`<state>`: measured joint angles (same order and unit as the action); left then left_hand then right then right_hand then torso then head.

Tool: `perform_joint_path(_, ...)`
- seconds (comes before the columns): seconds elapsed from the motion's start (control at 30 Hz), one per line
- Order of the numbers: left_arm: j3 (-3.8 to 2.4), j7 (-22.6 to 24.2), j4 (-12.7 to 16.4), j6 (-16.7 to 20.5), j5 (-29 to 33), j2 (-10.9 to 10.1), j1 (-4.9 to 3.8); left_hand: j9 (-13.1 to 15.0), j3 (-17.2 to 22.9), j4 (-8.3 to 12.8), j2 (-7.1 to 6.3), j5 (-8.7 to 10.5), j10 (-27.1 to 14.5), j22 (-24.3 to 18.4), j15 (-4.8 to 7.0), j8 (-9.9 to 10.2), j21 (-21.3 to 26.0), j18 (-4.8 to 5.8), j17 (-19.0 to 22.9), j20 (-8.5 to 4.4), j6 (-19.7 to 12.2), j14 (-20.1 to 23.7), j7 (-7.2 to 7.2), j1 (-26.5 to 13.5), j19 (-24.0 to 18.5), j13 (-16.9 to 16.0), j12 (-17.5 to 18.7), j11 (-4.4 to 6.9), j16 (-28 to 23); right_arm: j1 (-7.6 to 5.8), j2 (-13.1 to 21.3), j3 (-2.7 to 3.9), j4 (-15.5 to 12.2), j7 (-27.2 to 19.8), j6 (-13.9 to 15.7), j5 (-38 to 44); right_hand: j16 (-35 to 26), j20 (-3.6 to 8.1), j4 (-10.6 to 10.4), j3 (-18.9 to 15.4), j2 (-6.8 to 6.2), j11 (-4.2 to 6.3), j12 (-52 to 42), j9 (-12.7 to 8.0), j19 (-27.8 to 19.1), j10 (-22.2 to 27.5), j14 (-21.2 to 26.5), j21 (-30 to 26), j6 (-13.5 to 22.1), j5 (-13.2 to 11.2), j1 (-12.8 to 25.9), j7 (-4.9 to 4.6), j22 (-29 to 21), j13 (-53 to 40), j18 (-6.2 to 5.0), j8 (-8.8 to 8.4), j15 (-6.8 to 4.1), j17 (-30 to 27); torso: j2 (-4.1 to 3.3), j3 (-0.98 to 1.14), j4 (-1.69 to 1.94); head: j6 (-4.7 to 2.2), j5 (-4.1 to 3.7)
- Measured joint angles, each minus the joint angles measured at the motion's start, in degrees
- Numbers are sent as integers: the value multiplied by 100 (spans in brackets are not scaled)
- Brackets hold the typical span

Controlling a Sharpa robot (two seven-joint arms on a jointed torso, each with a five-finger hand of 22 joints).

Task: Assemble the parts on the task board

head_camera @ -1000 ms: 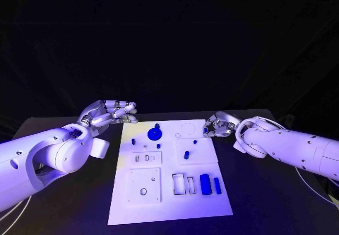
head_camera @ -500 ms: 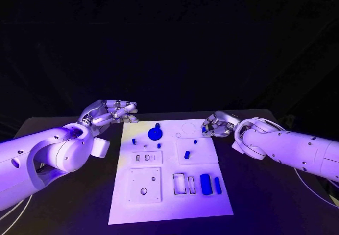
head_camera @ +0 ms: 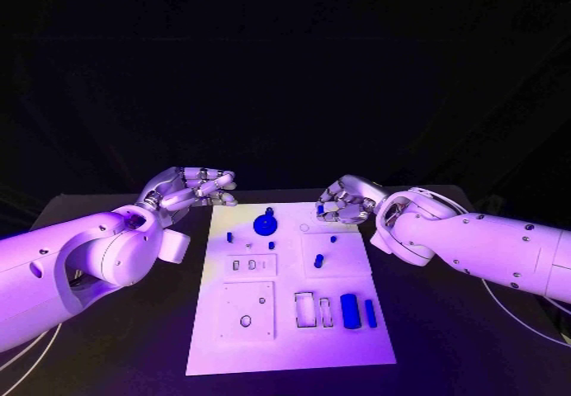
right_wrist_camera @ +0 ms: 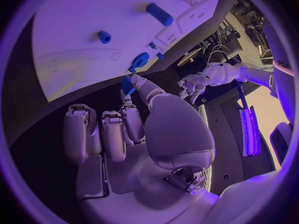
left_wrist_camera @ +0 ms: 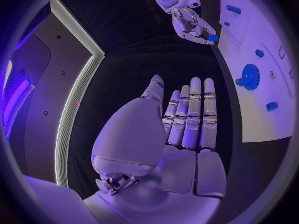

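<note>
Parts are lying scattered over the white task board (head_camera: pixel 291 330) at the middle of the black worktop (head_camera: pixel 464 346): a blue gear (head_camera: pixel 266 224) toward twelve o'clock, a peg (head_camera: pixel 318 261) at centre, two blue bars (head_camera: pixel 349 309) toward five o'clock. Right hand (head_camera: pixel 339 203) is hovering over the board's one o'clock edge, pinching a small blue part (right_wrist_camera: pixel 127 84) between thumb and fingertip. Left hand (head_camera: pixel 191 188) is hanging just off the eleven o'clock corner, fingers apart, holding nothing. Bare worktop is lying along both long edges.
</note>
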<state>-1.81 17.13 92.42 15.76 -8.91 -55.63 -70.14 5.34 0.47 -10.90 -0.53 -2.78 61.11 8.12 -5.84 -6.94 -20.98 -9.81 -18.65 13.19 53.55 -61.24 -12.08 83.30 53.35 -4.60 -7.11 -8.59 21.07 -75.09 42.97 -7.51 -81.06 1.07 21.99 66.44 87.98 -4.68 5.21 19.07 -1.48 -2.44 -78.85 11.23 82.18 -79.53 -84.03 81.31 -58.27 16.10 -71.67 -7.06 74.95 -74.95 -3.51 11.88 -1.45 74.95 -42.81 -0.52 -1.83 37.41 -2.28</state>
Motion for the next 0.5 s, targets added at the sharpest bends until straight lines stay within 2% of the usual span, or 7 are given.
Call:
perform_joint_path(0.07,1,-1,-5,0,0,18,0,0,0,0,0,0,0,0,0,0,0,0,0,0,0,0,0,0,0,0,0,0,0,-12,-105,-1,-117,123,5,77,0,0,0,0,-5,0,0,2,0,0,0,0,-3,-24,5,3,0,0,0,0,0,0,-1,-1,3,4,19)
perform_joint_path(0.23,9,-4,-20,1,2,55,0,0,-25,-25,0,0,0,-9,-3,0,0,0,0,0,1,-4,-1,0,0,0,0,0,-27,1,-397,-15,-307,368,0,313,0,0,-15,15,-5,0,0,2,0,0,0,0,-4,-40,5,4,-1,0,0,-7,0,-1,-9,-1,16,38,129)
perform_joint_path(0.33,12,-5,-20,1,3,74,0,0,-41,-41,0,0,0,-9,-6,0,0,0,-4,0,21,-36,-21,0,0,1,0,0,-27,62,-563,-30,-391,467,-12,461,0,0,-17,16,-4,0,0,2,0,0,0,0,-4,-62,6,4,-1,1,0,-19,0,-1,-13,-1,19,62,218)
perform_joint_path(0.5,16,-7,-21,3,5,85,0,0,-41,-41,0,0,0,-9,-6,0,0,0,-4,0,21,-36,-21,0,0,-3,0,0,-27,187,-770,-50,-458,581,-48,724,0,0,-17,16,-5,0,0,1,0,0,0,0,-6,-63,66,8,-1,1,0,-3,0,-1,-18,-2,12,94,305)
